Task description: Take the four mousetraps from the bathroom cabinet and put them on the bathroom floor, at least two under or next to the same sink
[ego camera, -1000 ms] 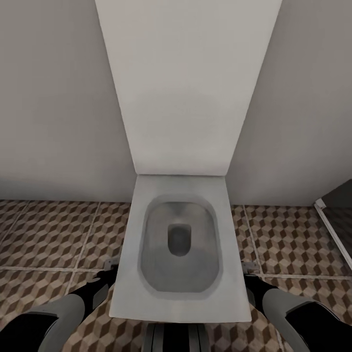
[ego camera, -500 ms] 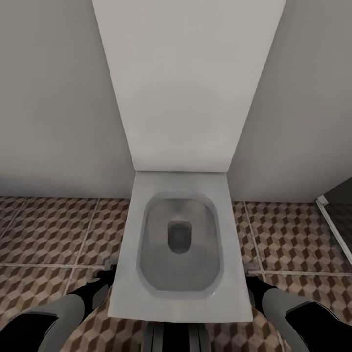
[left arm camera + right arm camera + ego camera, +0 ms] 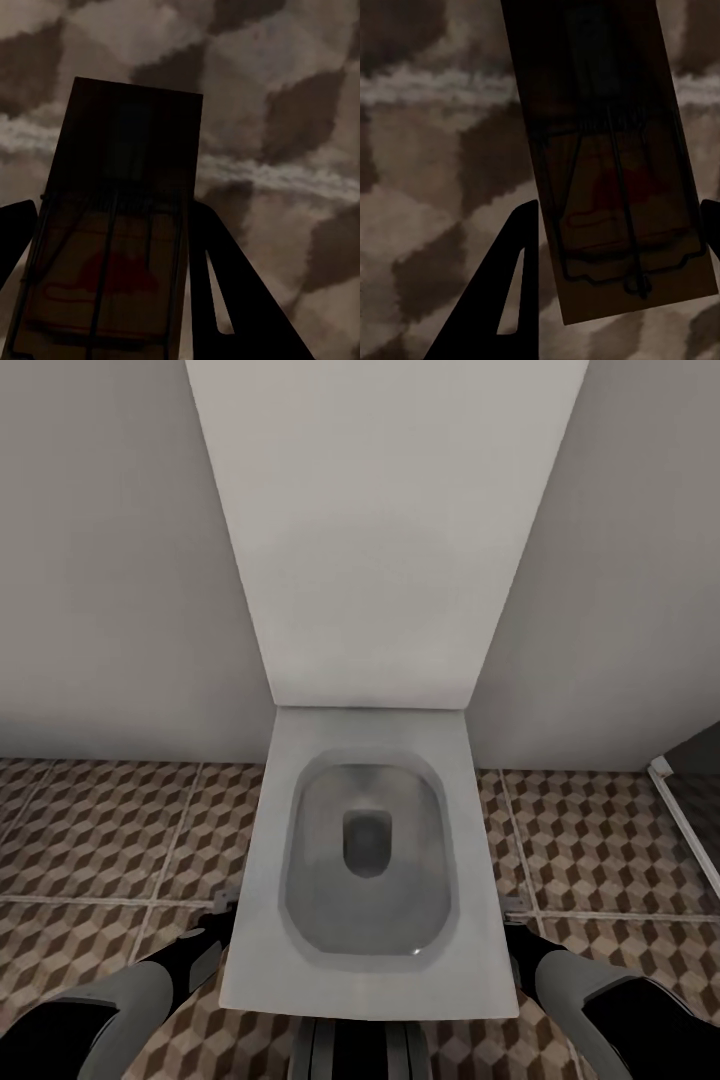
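- Left tool (image 3: 112, 300): clenched on a mousetrap (image 3: 120, 225), dark fingers on both long edges; the trap sticks out past the fingertips, wire side to the wrist camera.
- Right tool (image 3: 607, 262): same, clamped on the second mousetrap (image 3: 607, 165) across its width.
- Edge grip makes sense: traps are flat, and it keeps the underside free to lay flat on the floor.
- Bathroom floor (image 3: 100, 830), cube-pattern tile, lies beyond both tools, apart from the traps; gap can't be judged.
- Head view: both arms low, one either side of the toilet (image 3: 370, 860), wall behind it.
- Judgement: mid-carry. This is a toilet, not a sink, so dropping here wouldn't meet the sink condition for these two.
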Robot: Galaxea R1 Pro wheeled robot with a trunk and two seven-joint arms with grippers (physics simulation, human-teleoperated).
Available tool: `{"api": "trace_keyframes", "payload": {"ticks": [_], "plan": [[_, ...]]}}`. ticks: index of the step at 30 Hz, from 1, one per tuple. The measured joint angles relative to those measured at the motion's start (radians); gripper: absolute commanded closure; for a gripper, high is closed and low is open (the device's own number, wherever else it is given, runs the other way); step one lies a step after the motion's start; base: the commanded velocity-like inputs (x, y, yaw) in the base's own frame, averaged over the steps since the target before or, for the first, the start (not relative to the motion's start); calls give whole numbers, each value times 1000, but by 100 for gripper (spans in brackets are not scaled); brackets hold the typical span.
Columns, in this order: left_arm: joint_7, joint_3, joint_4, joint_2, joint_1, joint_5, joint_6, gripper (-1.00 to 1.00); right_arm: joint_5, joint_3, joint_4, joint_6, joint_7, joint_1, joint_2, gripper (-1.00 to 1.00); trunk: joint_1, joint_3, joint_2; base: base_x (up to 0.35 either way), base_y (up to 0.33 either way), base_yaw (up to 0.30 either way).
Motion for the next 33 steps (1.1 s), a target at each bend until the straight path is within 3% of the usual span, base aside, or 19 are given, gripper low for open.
{"api": "trace_keyframes", "payload": {"ticks": [3, 15, 33], "plan": [[0, 0, 0, 0, 0, 0, 0, 100, 0, 0, 0, 1, 0, 0, 0, 100, 0, 0, 0, 0, 0, 0], [0, 0, 0, 0, 0, 0, 0, 100, 1, 1, -1, 2, 0, 0, 1, 100, 5, -46, -3, 0, 0, 0], [3, 1, 0, 0, 0, 1, -2, 100, -1, 1, -1, 2, 1, 0, -1, 100, 5, -46, -3, 0, 0, 0]]}}
